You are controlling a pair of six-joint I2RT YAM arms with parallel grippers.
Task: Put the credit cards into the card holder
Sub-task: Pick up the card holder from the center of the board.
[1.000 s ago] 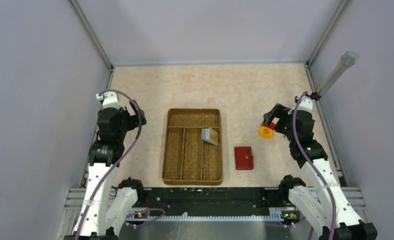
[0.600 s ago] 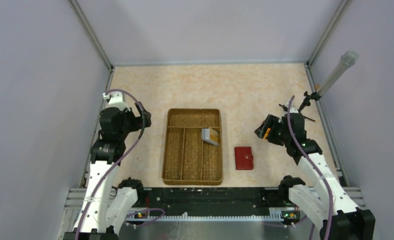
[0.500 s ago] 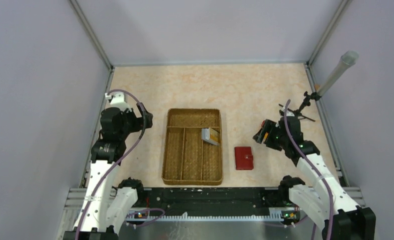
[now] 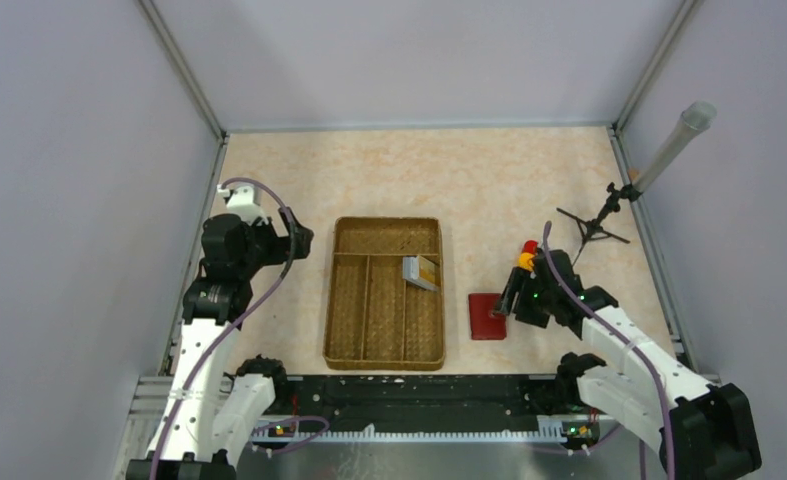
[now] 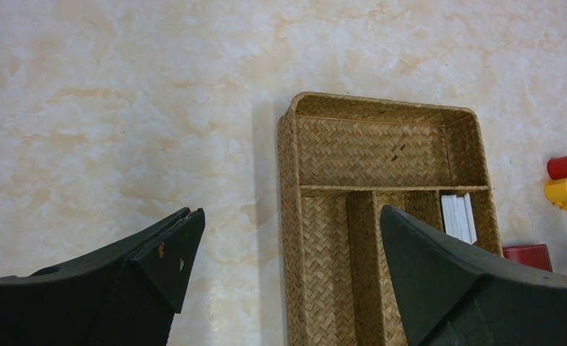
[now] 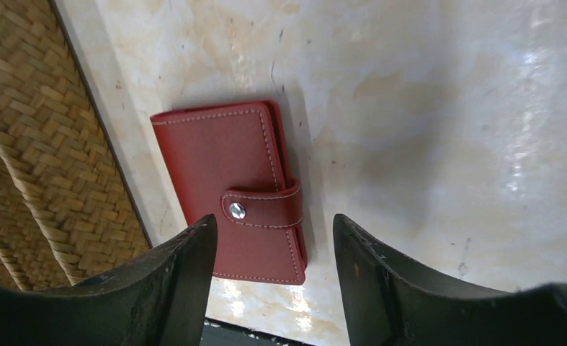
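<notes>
The closed red wallet (image 6: 237,191) lies on the near part of the table (image 4: 419,180), just right of the woven tray (image 4: 331,300). Its long side runs from near to far, and the right claw (image 6: 273,223) hangs just above it with fingers apart, so this arm is much the nearer one. A little farther, the cards (image 4: 421,271) lie in the right compartment of the tray, and the left claw (image 5: 289,213), also spread wide, hovers left of the tray.

Left arm (image 4: 191,350), right arm (image 4: 634,348): white links, black joints, purple cables (image 4: 269,192); black wedge-shaped gripper fingers (image 5: 166,256).
</notes>
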